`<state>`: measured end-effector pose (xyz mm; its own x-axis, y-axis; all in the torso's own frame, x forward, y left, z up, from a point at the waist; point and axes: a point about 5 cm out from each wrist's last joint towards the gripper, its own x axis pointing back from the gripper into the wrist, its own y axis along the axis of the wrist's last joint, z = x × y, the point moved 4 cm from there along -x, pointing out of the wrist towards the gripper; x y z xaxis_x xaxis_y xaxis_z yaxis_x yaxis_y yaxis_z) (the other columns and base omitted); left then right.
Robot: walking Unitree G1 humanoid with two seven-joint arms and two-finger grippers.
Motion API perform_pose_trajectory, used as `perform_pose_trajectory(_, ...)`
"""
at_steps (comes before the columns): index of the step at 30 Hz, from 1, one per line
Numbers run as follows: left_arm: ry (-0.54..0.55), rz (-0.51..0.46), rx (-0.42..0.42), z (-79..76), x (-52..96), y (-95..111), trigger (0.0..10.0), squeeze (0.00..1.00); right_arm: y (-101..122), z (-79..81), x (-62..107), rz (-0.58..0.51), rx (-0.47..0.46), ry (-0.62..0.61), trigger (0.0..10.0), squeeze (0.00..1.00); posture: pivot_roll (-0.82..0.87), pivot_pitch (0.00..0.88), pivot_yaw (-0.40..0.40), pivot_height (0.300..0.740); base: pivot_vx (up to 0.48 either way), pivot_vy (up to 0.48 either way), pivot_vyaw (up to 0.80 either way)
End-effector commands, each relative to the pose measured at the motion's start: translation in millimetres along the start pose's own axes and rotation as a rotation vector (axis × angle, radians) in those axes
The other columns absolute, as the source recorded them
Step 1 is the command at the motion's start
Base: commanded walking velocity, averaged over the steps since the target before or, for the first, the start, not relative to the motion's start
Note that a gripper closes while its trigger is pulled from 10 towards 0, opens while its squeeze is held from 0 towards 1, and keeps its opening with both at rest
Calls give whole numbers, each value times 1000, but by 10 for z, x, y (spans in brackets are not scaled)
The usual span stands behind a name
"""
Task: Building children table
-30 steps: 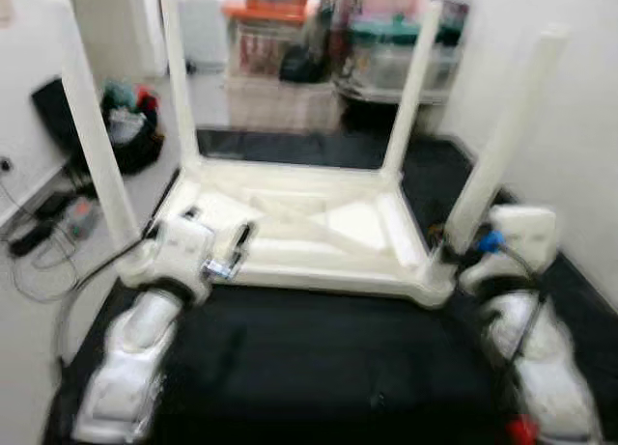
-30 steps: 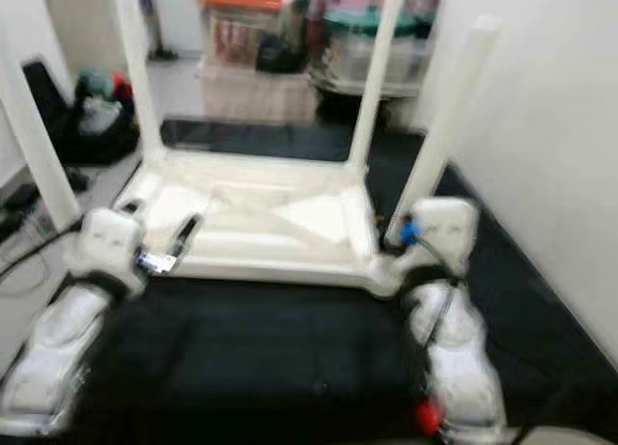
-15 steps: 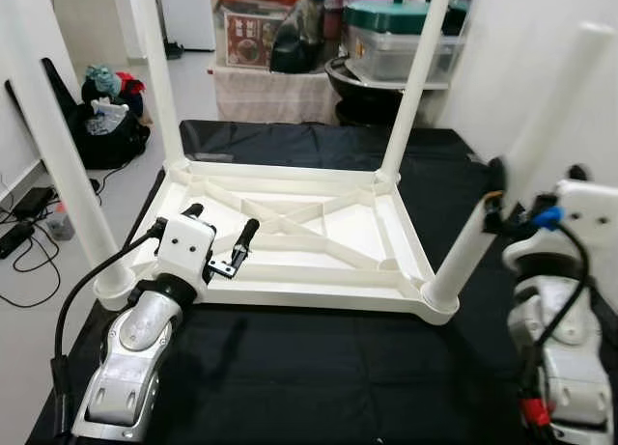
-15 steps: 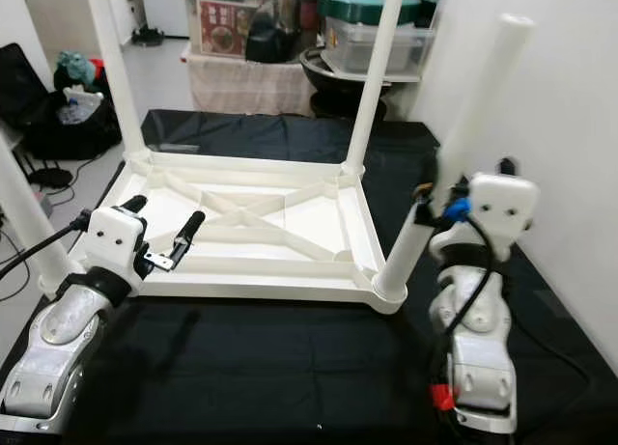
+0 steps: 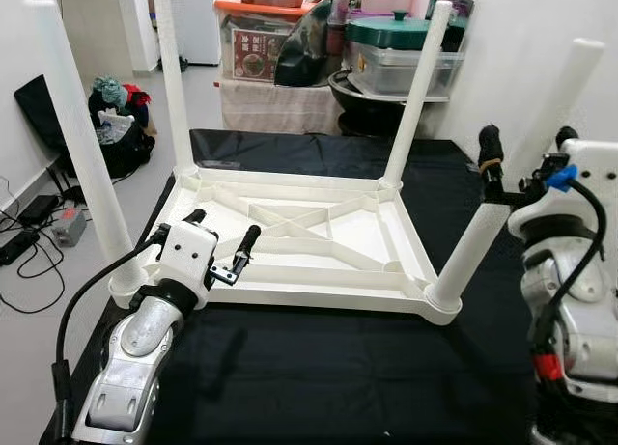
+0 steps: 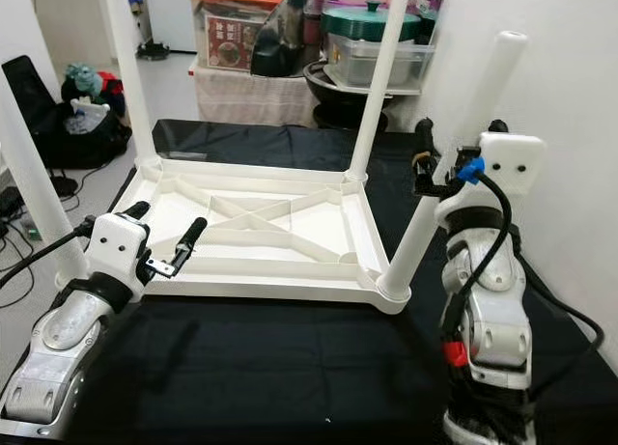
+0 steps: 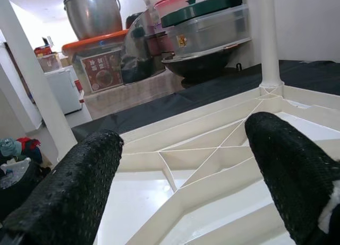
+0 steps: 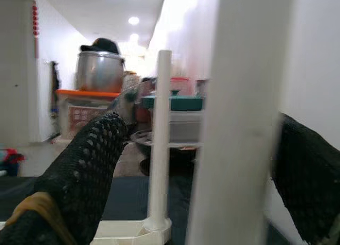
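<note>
Right fingers [image 8: 90, 176] straddle near-right table leg [image 5: 521, 165], spread.

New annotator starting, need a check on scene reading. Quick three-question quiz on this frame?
1. True or false: the table stands upright on its legs.
2. The left gripper is open at the table's near edge. The right gripper's fingers straddle: A) a table leg; B) a cable; C) a pot lid.
3. Fill in: ___ legs point up from the table.

Key: 1 false, it lies upside down on the black mat; 2 A; 3 four.
</note>
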<state>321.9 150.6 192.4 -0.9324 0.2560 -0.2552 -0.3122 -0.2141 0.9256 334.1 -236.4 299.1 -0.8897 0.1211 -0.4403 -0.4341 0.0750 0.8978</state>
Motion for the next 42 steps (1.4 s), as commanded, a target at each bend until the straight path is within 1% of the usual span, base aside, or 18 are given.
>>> perform_pose_trajectory(1, -4, 6, -8, -25, -4, -25, 10000, 867, 54, -91, -118, 11, -38, -9, 10000, 0, 74, 0, -111, 740, 0, 0, 0)
perform_pose_trajectory(2, -5, 8, -8, -31, -2, -32, 10000, 867, 86, -124, -188, 9, -60, -15, 10000, 0, 76, 0, -118, 740, 0, 0, 0)
perform_pose_trajectory(3, -5, 8, -8, -31, -2, -32, 10000, 867, 86, -124, -188, 9, -60, -15, 10000, 0, 76, 0, -118, 740, 0, 0, 0)
perform_pose_trajectory(4, -6, 9, -9, -36, -1, -36, 10000, 867, 119, -166, -252, 7, -80, -28, 10000, 0, 76, 0, -118, 740, 0, 0, 0)
perform_pose_trajectory(5, -6, 9, -9, -36, -1, -36, 10000, 867, 119, -166, -252, 7, -80, -28, 10000, 0, 76, 0, -118, 740, 0, 0, 0)
perform_pose_trajectory(7, -7, 10, -11, -39, -3, -40, 10000, 863, 212, -248, -360, -9, -118, -49, 10000, 0, 83, 0, -122, 740, 0, 0, 0)
perform_pose_trajectory(8, -7, 10, -11, -39, -3, -40, 10000, 863, 212, -248, -360, -9, -118, -49, 10000, 0, 83, 0, -122, 740, 0, 0, 0)
perform_pose_trajectory(10, -7, 12, -12, -40, 0, -44, 10000, 863, 307, -296, -418, -30, -144, -58, 10000, 0, 82, 0, -119, 740, 0, 0, 0)
perform_pose_trajectory(13, -9, 14, -13, -45, 5, -50, 10000, 867, 363, -312, -443, -40, -161, -55, 10000, 0, 82, 0, -118, 740, 0, 0, 0)
perform_pose_trajectory(16, -16, 17, -14, -65, 6, -62, 10000, 867, 432, -343, -463, -36, -207, -42, 10000, 0, 76, 0, -113, 740, 0, 0, 0)
perform_pose_trajectory(19, -19, 17, -14, -70, 4, -64, 10000, 863, 429, -352, -463, -27, -219, -40, 10000, 0, 76, 0, -113, 740, 0, 0, 0)
perform_pose_trajectory(21, -23, 18, -15, -78, 0, -66, 10000, 863, 363, -397, -461, 16, -270, -54, 10000, 0, 74, 0, -110, 740, 0, 0, 0)
perform_pose_trajectory(24, -25, 18, -15, -80, -1, -66, 10000, 863, 337, -411, -457, 30, -287, -60, 10000, 0, 74, 0, -110, 740, 0, 0, 0)
perform_pose_trajectory(25, -26, 18, -16, -82, -2, -67, 10000, 867, 315, -423, -451, 42, -317, -63, 10000, 0, 73, 0, -107, 740, 0, 0, 0)
perform_pose_trajectory(26, -28, 19, -17, -82, -3, -69, 10000, 863, 297, -434, -452, 53, -346, -68, 3804, 0, 73, 0, -106, 740, 0, 0, 0)
perform_pose_trajectory(27, -28, 19, -17, -82, -3, -69, 10000, 863, 297, -434, -452, 53, -346, -68, 3804, 0, 73, 0, -106, 740, 0, 0, 0)
perform_pose_trajectory(29, -31, 21, -19, -82, -6, -72, 10000, 855, 299, -441, -454, 49, -388, -70, 0, 0, 73, 0, -106, 740, 0, 0, 0)
perform_pose_trajectory(42, -29, 25, -26, -81, -7, -81, 10000, 808, 316, -331, -458, 77, -423, -11, 0, 0, 80, 0, -109, 740, 0, 0, 0)
